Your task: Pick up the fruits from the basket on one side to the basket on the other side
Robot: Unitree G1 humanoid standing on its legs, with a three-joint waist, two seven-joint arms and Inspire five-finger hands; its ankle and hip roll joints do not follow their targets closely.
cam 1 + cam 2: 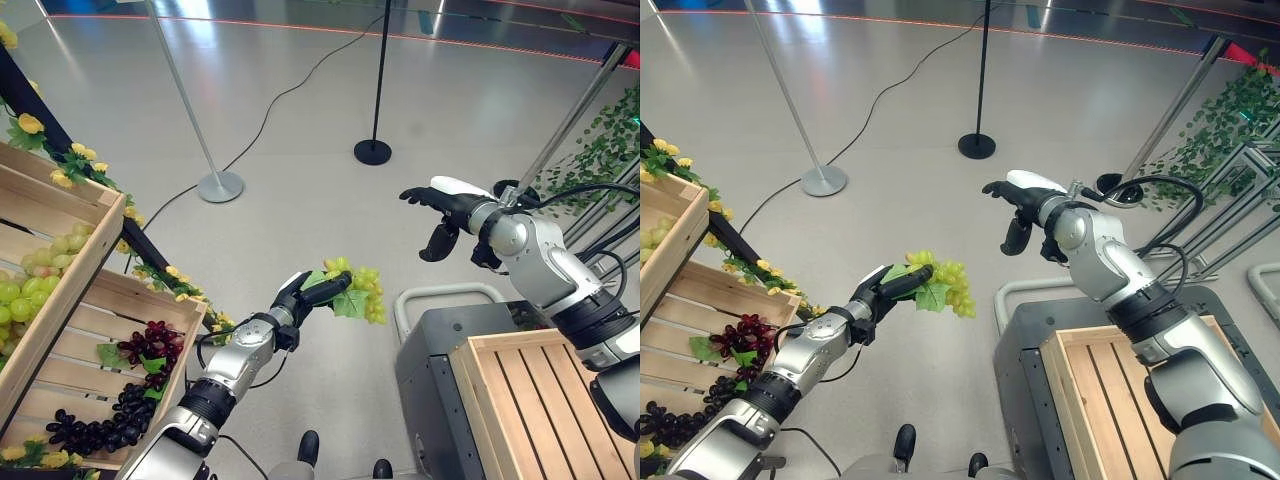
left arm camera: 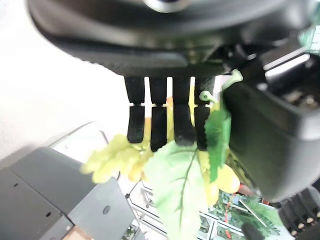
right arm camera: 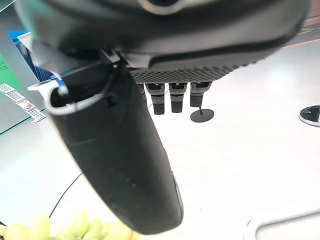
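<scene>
Between the slanted fruit crates and the wooden crate (image 1: 530, 395) on the grey cart (image 1: 430, 360), the left hand (image 1: 300, 295) carries a bunch of green grapes (image 1: 358, 290) in mid-air, short of the cart's near edge and over bare floor. Its fingers (image 2: 160, 125) are curled round the stem end with the thumb closing from the other side, and the grapes and leaves (image 2: 175, 185) hang past the fingertips toward the cart.

The bunch looks light and loosely jointed, probably an artificial cluster on a soft stem: it should droop and swing instead of holding shape, and single grapes would slip under a pinch. The stem and the leafy crown look like the best place to hold it, where the hand has it now; a grasp on the grapes themselves would likely roll off.

Farther from the cart, the upper display crate (image 1: 60, 215) holds more green grapes (image 1: 25, 285), and the lower display crate (image 1: 130, 300) beneath it holds red grapes (image 1: 150, 345) and dark grapes (image 1: 95, 430) with leaves. The wooden crate on the cart shows bare slats, nothing in it as far as can be seen.

Above the cart's far side the right hand (image 1: 440, 205) hovers with fingers extended and relaxed, holding nothing; two stands (image 1: 372, 150) rise from the floor beyond it
</scene>
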